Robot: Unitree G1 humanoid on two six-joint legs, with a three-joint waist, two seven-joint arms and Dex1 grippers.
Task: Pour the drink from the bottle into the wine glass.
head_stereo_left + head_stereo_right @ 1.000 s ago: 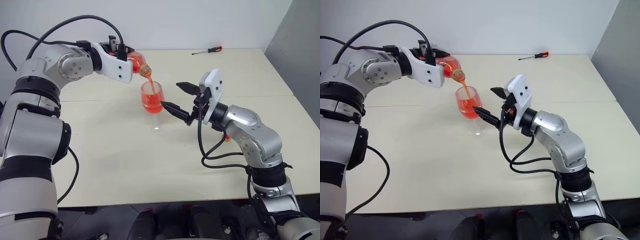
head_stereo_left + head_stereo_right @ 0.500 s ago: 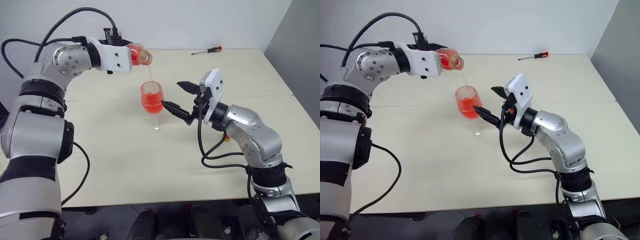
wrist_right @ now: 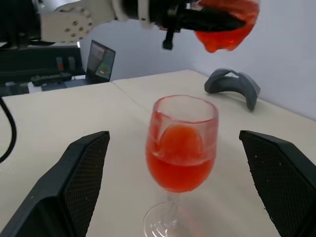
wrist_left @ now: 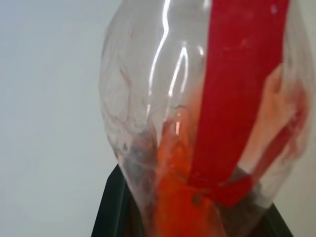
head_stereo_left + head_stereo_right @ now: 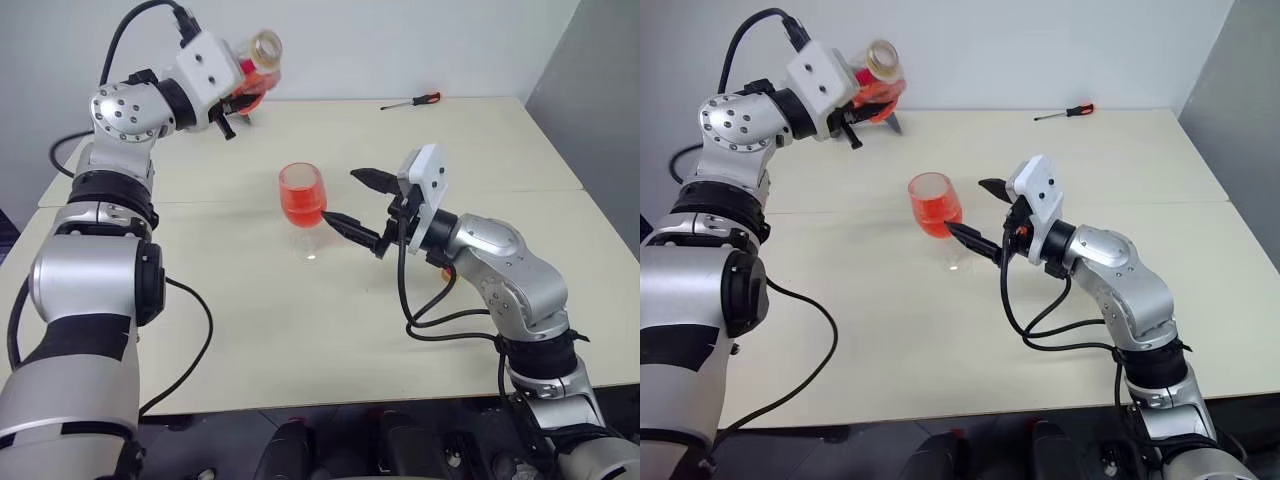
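While the left gripper (image 5: 240, 92) is clamping the bottle (image 5: 258, 66) raised at far left, the right gripper (image 5: 362, 203) is gaping beside the filled wine glass (image 5: 302, 200); next, setting the bottle down.

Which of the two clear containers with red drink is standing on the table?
The wine glass: it stands upright on its foot on the table, about half full. The bottle is raised in the air, clamped in the left gripper.

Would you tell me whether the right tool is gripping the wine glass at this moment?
No, the right tool stands wide open, its fingers pointing toward the wine glass without touching it.
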